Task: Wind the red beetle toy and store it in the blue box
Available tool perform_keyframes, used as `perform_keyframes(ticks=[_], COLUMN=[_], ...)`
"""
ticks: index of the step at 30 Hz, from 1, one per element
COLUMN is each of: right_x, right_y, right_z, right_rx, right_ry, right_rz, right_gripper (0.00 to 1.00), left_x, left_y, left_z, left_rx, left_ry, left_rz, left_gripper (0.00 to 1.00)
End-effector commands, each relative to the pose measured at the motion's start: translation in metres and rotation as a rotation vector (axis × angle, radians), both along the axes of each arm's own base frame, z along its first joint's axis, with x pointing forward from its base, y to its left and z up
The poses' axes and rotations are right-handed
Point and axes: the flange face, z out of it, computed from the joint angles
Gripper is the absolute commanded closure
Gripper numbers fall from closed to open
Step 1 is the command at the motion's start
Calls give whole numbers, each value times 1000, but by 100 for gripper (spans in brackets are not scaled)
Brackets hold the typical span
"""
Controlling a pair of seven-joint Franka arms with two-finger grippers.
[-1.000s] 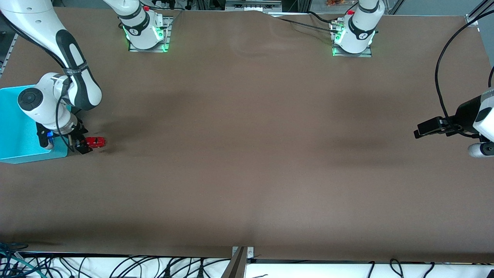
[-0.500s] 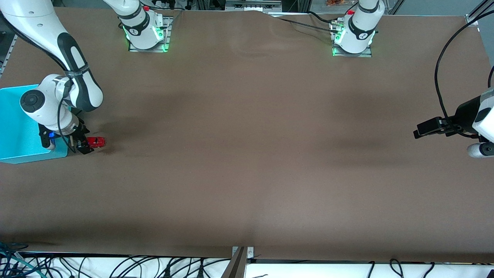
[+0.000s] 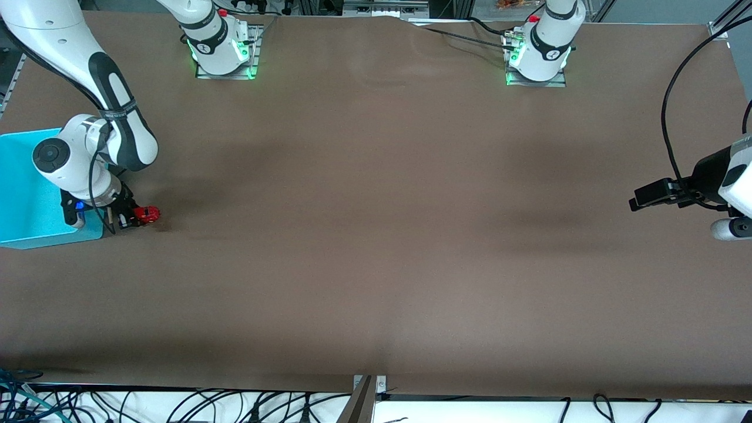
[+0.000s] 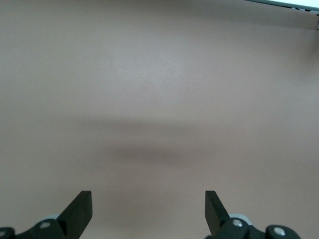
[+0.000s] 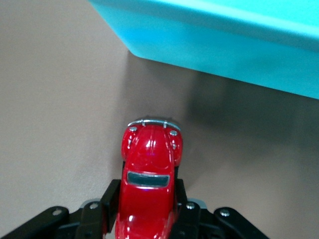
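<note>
Two arms in your picture, and only one is busy. Your right gripper (image 3: 136, 218) is down at the right arm's end of the table, its fingers (image 5: 110, 195) pressed in against both flanks of the red beetle toy (image 3: 150, 214), so the car is pinched between them. From the right wrist view you see the toy's (image 5: 149, 184) rounded bonnet, chrome bumper and dark windscreen poking out past the fingertips, nose aimed toward a corner of the blue box (image 5: 234, 45). Car and box are near each other but apart, with a strip of bare brown table (image 5: 55, 114) and shadow between them. Whether the wheels sit on the mat or just above it, you cannot tell from these views.

Over in the front view, the blue box (image 3: 26, 200) sits at the table's edge, just beside the right wrist, and the car shows as a small red spot next to the box's corner.

Your left gripper (image 4: 148, 209) waits toward the left arm's end of the table, jaws spread wide over bare table (image 4: 159, 99), holding nothing
</note>
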Motion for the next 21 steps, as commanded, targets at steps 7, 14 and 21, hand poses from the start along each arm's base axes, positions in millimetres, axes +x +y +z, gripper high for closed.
perform_keyframes(ticks=[7,14,21], right_x=[5,1,-8], right_y=[7,9,11], right_z=[25,47,76], right_rx=[23,41,72], right_ry=[2,63,128], right_rz=[10,70,143], right_gripper=[100,100,100], left_x=[1,1,1], left_y=[-2,-4,-2], left_z=[5,12,13], left_rx=[11,9,10], left_ry=[-9,-23,-27], left_rz=[-25,-31,-28], left_gripper=[0,0,0])
